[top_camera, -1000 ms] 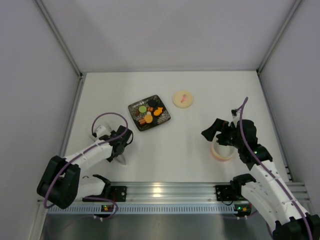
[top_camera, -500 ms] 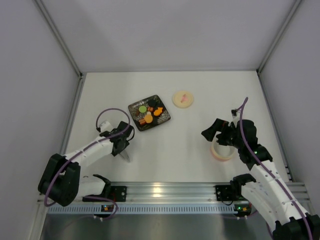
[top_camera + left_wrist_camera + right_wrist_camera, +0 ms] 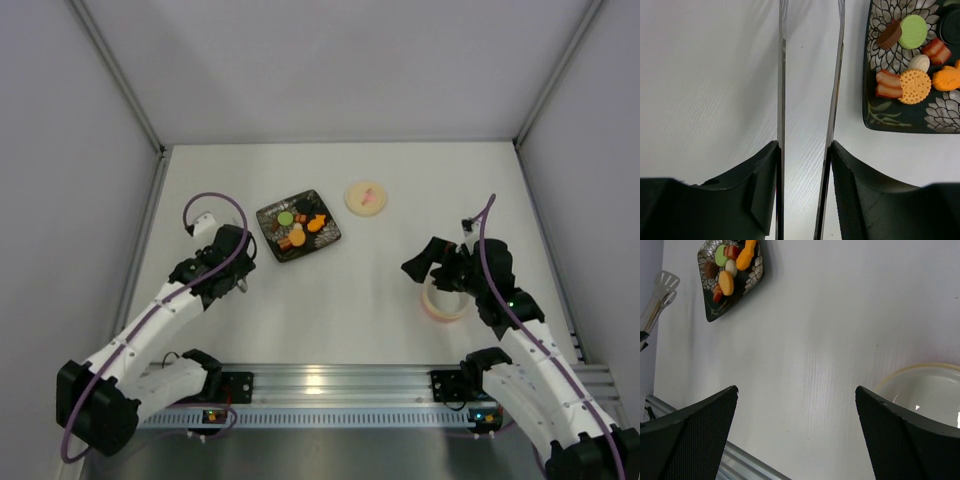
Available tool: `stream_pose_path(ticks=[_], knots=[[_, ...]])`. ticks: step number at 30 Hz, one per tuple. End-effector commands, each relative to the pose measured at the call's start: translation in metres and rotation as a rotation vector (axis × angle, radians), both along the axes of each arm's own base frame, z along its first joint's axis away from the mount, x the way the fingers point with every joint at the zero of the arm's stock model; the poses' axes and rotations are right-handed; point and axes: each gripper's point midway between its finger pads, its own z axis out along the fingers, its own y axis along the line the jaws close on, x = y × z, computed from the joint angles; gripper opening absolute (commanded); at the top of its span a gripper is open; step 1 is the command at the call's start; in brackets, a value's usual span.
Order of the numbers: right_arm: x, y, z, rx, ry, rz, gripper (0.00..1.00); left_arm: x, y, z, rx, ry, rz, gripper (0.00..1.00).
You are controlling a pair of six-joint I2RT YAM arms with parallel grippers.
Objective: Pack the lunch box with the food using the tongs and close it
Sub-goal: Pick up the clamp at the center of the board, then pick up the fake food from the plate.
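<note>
Top view: the left pincer [image 3: 238, 272] sits near the patterned plate [image 3: 268, 222] of food [image 3: 298, 230]. The lunch box [image 3: 445, 305] lies just beside the right pincer [image 3: 420, 268], partly beneath that arm, with its lid [image 3: 366, 196] well apart from it. The tongs cannot be made out here.

Left wrist view: this pincer is clamped on the tongs [image 3: 781, 100], one arm against each finger. The plate lies ahead to its right. Squeezing harder would likely shut the arms before they straddle a piece, and a skewed hold might let the tongs twist.

Right wrist view: the right pincer is spread wide and empty, with the lunch box rim by its right finger. Only here do the tong tips show.
</note>
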Motion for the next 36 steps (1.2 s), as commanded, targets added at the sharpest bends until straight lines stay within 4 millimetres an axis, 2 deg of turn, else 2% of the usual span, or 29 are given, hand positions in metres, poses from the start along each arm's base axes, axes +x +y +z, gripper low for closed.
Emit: stream_pose_path(ticks=[1, 16, 19, 23, 36], knots=[[0.011, 0.001, 0.015, 0.025, -0.063, -0.006, 1.0, 0.002, -0.004, 0.023, 0.024, -0.034, -0.086, 0.49], [0.009, 0.002, 0.019, 0.031, -0.069, -0.001, 0.99, 0.006, -0.045, 0.096, -0.021, -0.145, -0.421, 0.49], [0.008, 0.002, 0.02, 0.035, -0.068, -0.002, 0.99, 0.005, -0.061, 0.092, -0.028, -0.09, -0.527, 0.49], [0.007, 0.001, 0.02, 0.033, -0.067, -0.006, 1.0, 0.001, -0.07, 0.082, -0.029, -0.037, -0.602, 0.5], [0.005, -0.001, 0.019, 0.031, -0.065, -0.018, 0.99, -0.007, -0.076, 0.055, -0.005, 0.059, -0.687, 0.5]])
